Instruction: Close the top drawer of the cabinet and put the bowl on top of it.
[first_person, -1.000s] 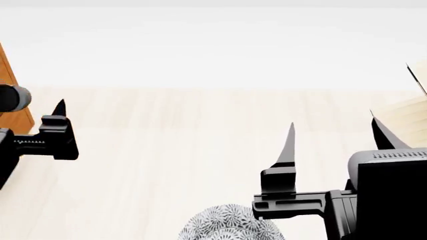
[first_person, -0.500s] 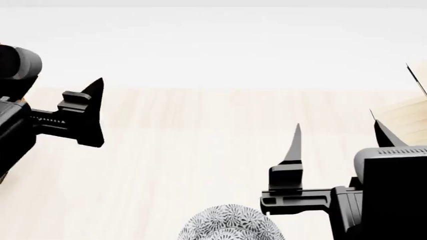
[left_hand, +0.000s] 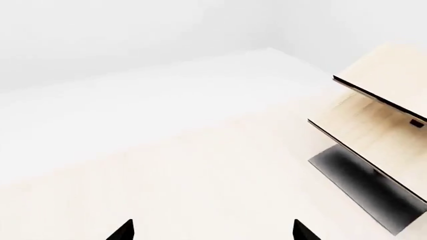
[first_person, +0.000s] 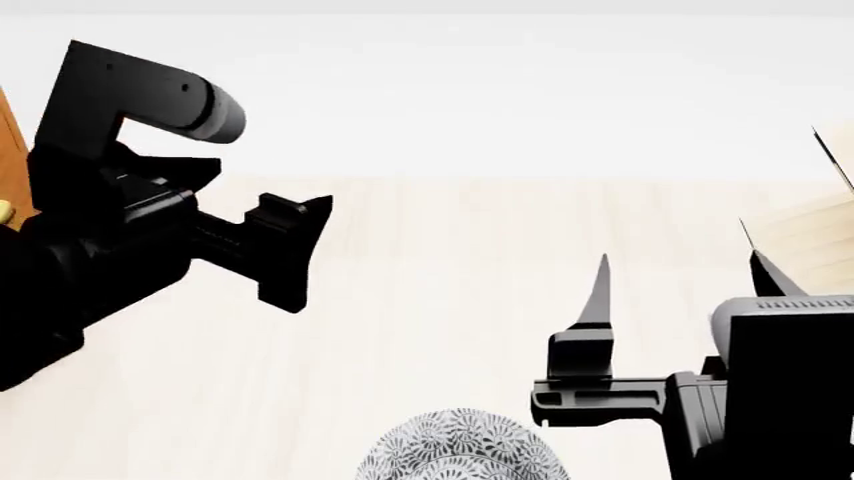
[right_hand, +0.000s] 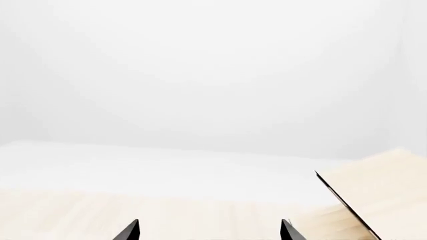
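Pale wood-grain table surface (first_person: 441, 300) fills the head view, backed by a plain white wall. At the far left edge, a narrow strip of the orange-brown wood-grain cabinet (first_person: 11, 150) is seen, largely masked by the left arm; the top drawer cannot be made out, so its state cannot be judged. At the right edge, part of a pale wooden rack on a black base (left_hand: 373, 135) is shown.

The left gripper (first_person: 287, 250) is held above the table, pointing toward the middle of the scene, away from the cabinet; in the left wrist view its two finger tips are spread apart, with nothing between them. The right gripper (first_person: 681, 275) is likewise spread and empty, its tips pointing forward.

The small round white bowl with dense grey floral pattern (first_person: 461, 450) is resting on the table at the near edge, just beside the right gripper, nearer the robot and slightly to its left. The right arm is judged the nearer to the bowl, the left arm the nearer to the cabinet.
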